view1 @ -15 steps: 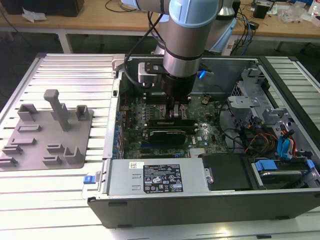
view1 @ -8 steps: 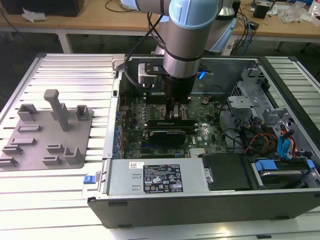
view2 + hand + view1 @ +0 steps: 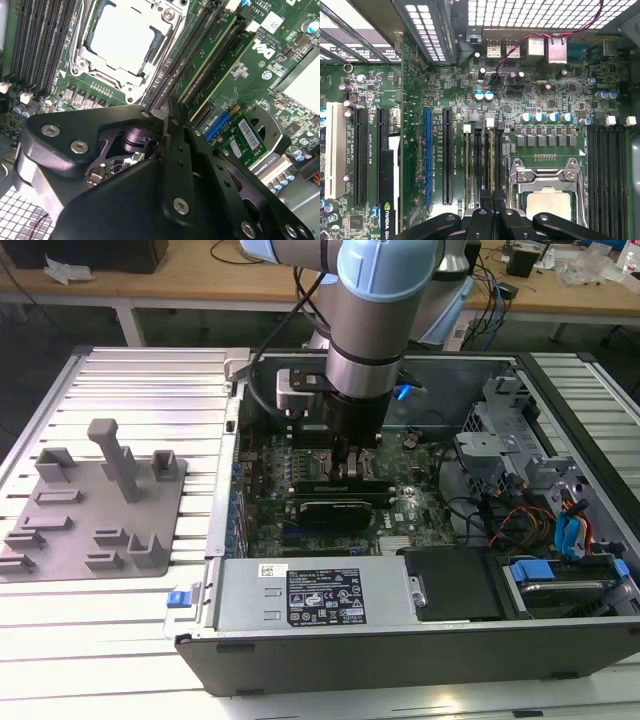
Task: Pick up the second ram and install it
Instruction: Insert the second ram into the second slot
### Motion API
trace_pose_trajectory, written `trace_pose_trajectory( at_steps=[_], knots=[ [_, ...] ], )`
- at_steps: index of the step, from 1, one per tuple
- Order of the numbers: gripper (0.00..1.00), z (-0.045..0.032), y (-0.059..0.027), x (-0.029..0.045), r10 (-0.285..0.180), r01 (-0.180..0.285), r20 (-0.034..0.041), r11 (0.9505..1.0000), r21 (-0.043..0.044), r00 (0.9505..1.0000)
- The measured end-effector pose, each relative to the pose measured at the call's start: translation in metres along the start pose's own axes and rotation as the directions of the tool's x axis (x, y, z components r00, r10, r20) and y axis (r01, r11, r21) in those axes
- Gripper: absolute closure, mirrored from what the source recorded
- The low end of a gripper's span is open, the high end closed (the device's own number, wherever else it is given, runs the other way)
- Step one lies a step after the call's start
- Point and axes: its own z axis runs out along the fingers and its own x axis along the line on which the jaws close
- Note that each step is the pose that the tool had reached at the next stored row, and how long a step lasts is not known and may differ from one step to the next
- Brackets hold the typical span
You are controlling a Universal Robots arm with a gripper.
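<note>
My gripper (image 3: 352,468) is low inside the open computer case (image 3: 400,660), over the memory slots next to the processor socket (image 3: 547,197). In both wrist views its black fingers (image 3: 482,216) stand pressed close together. Between them I see the thin edge of the second ram (image 3: 487,160), a narrow green-gold strip standing upright along a slot, with a white latch (image 3: 490,121) at its far end. The gripper (image 3: 171,117) points along the same row of slots, beside the socket (image 3: 120,37). Whether the ram is fully seated I cannot tell.
A black graphics card (image 3: 335,508) lies just in front of the gripper. The power supply (image 3: 310,595) fills the case's near side, and a drive cage with cables (image 3: 500,455) is at the exterior view's right. A grey fixture plate (image 3: 100,500) sits on the table at the left.
</note>
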Motion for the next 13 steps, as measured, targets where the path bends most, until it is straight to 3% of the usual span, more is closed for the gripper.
trace_pose_trajectory(
  at_steps=[10, 13],
  knots=[
    [0.91, 0.0058, 0.0003, 0.0003, 0.000, 0.000, 0.0000, 1.0000, 0.0006, 1.0000],
    [0.84, 0.0060, 0.0003, 0.0002, 0.000, 0.000, 0.0002, 1.0000, 0.0006, 1.0000]
  ],
)
